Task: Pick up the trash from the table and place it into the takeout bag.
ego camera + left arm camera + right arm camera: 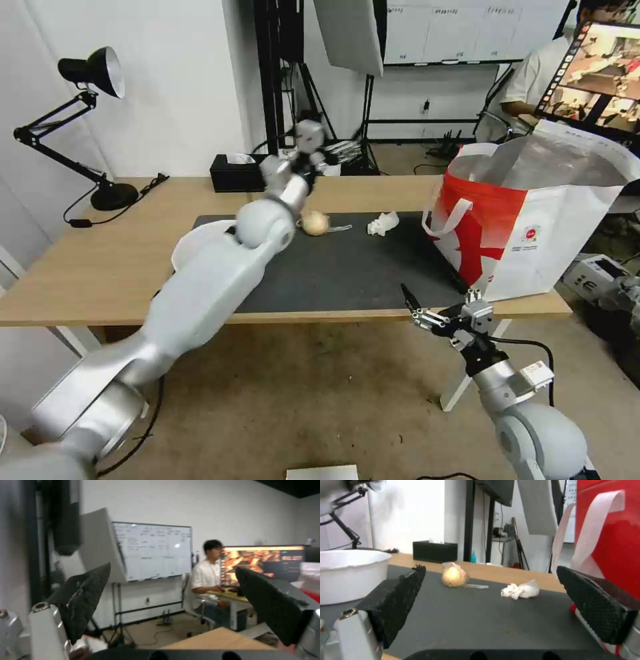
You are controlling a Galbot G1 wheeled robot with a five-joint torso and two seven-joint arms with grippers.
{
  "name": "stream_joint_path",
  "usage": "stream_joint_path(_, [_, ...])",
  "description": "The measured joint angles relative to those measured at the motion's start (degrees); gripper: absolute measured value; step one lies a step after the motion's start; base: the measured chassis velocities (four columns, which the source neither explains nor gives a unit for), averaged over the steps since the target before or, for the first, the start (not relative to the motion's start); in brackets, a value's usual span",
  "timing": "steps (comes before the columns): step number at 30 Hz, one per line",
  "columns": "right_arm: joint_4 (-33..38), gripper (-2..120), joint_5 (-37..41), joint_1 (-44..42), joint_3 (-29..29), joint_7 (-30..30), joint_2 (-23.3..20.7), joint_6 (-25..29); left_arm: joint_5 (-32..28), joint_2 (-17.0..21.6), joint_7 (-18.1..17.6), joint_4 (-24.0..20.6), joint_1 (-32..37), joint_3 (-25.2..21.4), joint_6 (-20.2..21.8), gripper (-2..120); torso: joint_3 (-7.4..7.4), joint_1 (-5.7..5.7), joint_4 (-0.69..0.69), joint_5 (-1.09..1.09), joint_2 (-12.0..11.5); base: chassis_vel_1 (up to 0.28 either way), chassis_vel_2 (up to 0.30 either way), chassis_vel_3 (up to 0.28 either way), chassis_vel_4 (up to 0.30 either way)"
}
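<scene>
We hold our left pincer [319,155] raised over the far side of the worktop [100,267], jaws spread wide and empty, aimed out at the room rather than down at the mat [347,267]. Our right pincer [417,312] waits low at the worktop's near edge, just in front of the takeout bag [533,227], its jaws also parted with nothing between them.

On the mat lie the wrapped lump [315,223] and, near it toward the bag, the crumpled tissue [383,224]; the white bowl [193,247] sits at the mat's left end, half hidden behind our left arm. The bag stands upright at the right end of the worktop, mouth open.

We judge the tissue nearly weightless and soft, safe to pinch anywhere across its bulk. The lump looks light too, but its clear wrap may be slippery, so we would close across its round middle rather than on the loose tail of film. The bowl looks stiff and best taken by its rim; whether anything is in it, we cannot tell.

A black tissue box [237,172] and a desk lamp [80,127] stand along the far edge, well apart from the trash. The bag's strap handle [448,217] droops down its front.
</scene>
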Motion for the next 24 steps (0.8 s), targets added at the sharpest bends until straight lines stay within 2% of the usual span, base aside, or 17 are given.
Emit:
stream_joint_path(3, [-0.1,100,0.06,0.16,0.42,0.23,-0.7,0.7,1.23,3.1,0.07,-4.66,7.6,-6.53,-0.07,100,0.0,0.0,0.02,-0.03,0.0,0.0,0.0,0.0,0.0])
stream_joint_path(4, [-0.1,100,0.06,0.16,0.42,0.23,-0.7,0.7,1.23,3.1,0.07,-4.66,7.6,-6.53,-0.07,100,0.0,0.0,0.02,-0.03,0.0,0.0,0.0,0.0,0.0])
stream_joint_path(7, [-0.39,100,0.58,0.34,0.86,0.42,-1.12,1.15,3.0,6.94,0.0,-10.08,14.7,-12.34,-0.18,100,0.0,-0.01,0.02,0.0,0.0,0.0,0.0,0.0,0.0])
stream_joint_path(8, [-0.39,100,0.58,0.34,0.86,0.42,-1.12,1.15,3.0,6.94,0.0,-10.08,14.7,-12.34,-0.18,100,0.0,-0.01,0.02,0.0,0.0,0.0,0.0,0.0,0.0])
stream_joint_path(11, [-0.89,100,0.79,0.96,1.0,1.24,-1.14,1.69,3.86,9.51,-0.37,-14.41,21.61,-17.53,-0.2,100,0.0,-0.01,0.0,0.04,0.0,0.0,0.0,0.0,0.0])
stream_joint_path(13, [-1.06,100,0.79,1.13,1.0,1.45,-1.14,1.77,4.07,9.87,-1.05,-15.44,24.14,-19.16,-0.16,100,0.0,0.0,0.01,-0.03,-0.01,0.0,0.0,0.0,0.0])
stream_joint_path(17, [-1.34,100,0.78,1.35,0.51,2.53,-1.05,2.08,4.49,9.67,-2.11,-17.25,29.83,-23.0,-0.23,100,-0.01,-0.01,0.01,0.01,0.0,0.0,0.0,0.0,0.0])
stream_joint_path(20, [-1.4,100,0.75,1.34,-0.13,3.62,-0.85,2.56,5.38,8.29,-2.2,-18.0,33.64,-25.69,-1.26,100,-0.01,0.0,-0.01,0.03,0.0,0.0,0.0,0.0,0.0])
stream_joint_path(23, [-1.43,100,0.6,0.83,-0.59,4.29,-0.59,3.3,6.86,5.08,-2.18,-19.27,39.8,-29.69,-2.93,100,0.0,-0.01,0.01,0.0,0.0,0.0,0.0,0.0,0.0])
stream_joint_path(24, [-1.43,100,0.6,0.83,-0.59,4.29,-0.59,3.3,6.86,5.08,-2.18,-19.27,39.8,-29.69,-2.93,100,0.0,-0.01,0.01,0.0,0.0,0.0,0.0,0.0,0.0])
